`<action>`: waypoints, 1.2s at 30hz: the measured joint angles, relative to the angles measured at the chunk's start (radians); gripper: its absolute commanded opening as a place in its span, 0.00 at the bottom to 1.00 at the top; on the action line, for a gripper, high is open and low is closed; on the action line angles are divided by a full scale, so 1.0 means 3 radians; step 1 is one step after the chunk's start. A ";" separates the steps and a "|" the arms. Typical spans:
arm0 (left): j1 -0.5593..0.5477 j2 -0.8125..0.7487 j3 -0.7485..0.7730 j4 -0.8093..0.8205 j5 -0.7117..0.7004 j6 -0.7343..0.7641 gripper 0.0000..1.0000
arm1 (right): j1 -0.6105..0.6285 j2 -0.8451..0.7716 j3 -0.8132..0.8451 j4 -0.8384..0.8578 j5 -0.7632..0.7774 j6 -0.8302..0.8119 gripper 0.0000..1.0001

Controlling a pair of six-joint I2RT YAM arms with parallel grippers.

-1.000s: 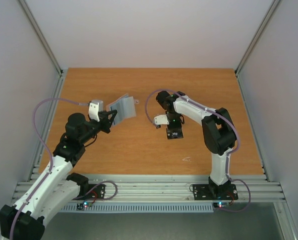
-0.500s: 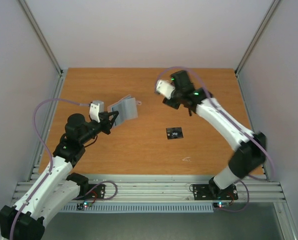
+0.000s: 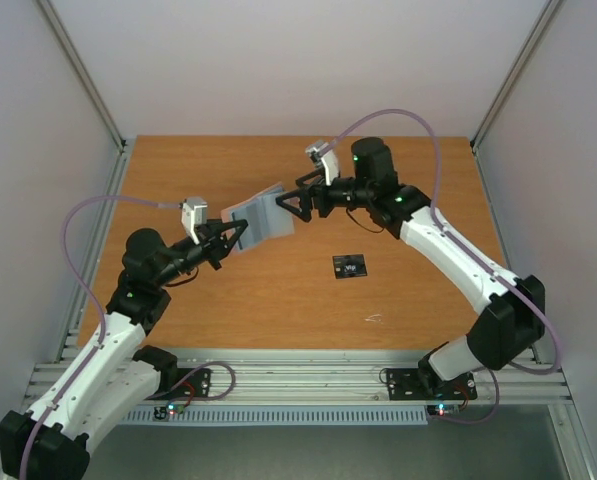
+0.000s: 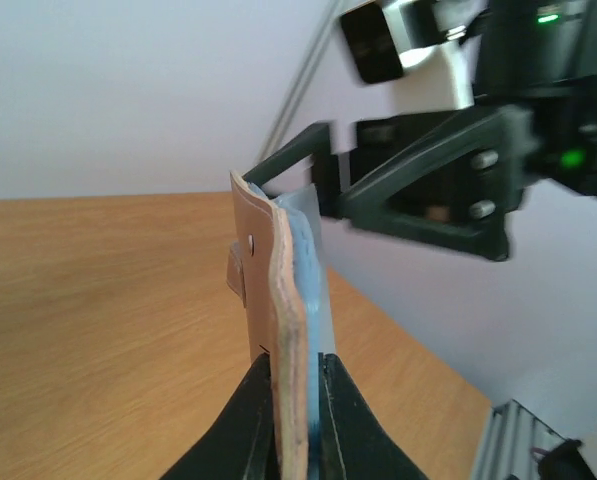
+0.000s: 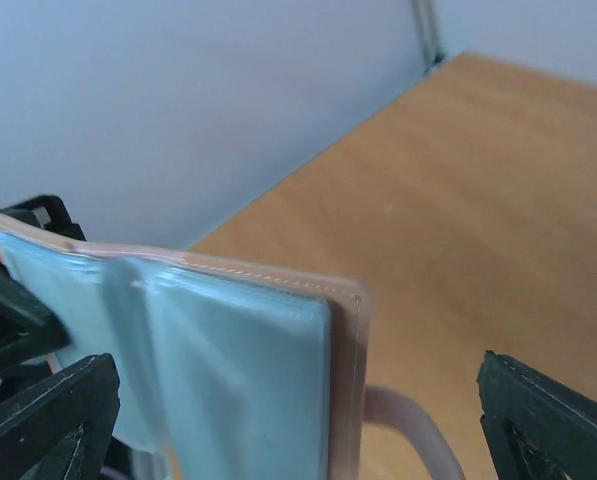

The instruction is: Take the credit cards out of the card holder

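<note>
Top external: your thin black card (image 3: 349,266) lies on the wooden tabletop (image 3: 228,310). The left gripper (image 3: 234,235) clamps the tan-pink bifold holder (image 3: 263,215); the right gripper (image 3: 290,200) gapes beside it. Other cards are likely still inside.

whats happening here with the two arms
The left gripper holds the card holder up off the table, clamped on one end. The right gripper is open at the holder's free end, not yet gripping anything. One black card lies flat on the table; no other cards are visible.
</note>
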 measured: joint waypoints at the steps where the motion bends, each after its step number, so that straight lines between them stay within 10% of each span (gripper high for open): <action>1: 0.0000 0.0000 0.0000 0.0046 0.0076 -0.0014 0.00 | 0.0024 0.0071 -0.0015 -0.0004 -0.0056 0.0075 0.98; 7: 0.0000 0.0000 0.0000 0.0193 0.0381 -0.0072 0.00 | 0.0074 0.0228 -0.0029 -0.0015 -0.0479 0.0188 0.93; 13: 0.0000 -0.0001 0.0001 0.0219 0.0514 -0.0086 0.00 | 0.0078 0.0230 -0.0029 -0.0020 -0.1007 0.0164 0.03; 17: 0.0000 0.0000 0.0001 0.0214 0.0512 -0.0099 0.02 | 0.0090 0.0230 0.0001 -0.0102 -0.1217 0.0099 0.01; 21: 0.0000 0.0000 0.0004 0.0215 0.0507 -0.0099 0.40 | 0.0074 0.0228 0.0045 -0.0228 -0.1272 0.0015 0.01; 36: 0.0072 -0.0017 0.0039 0.0181 0.0261 -0.0187 0.42 | -0.0134 0.0043 0.0286 -0.0945 -0.1362 -0.0281 0.01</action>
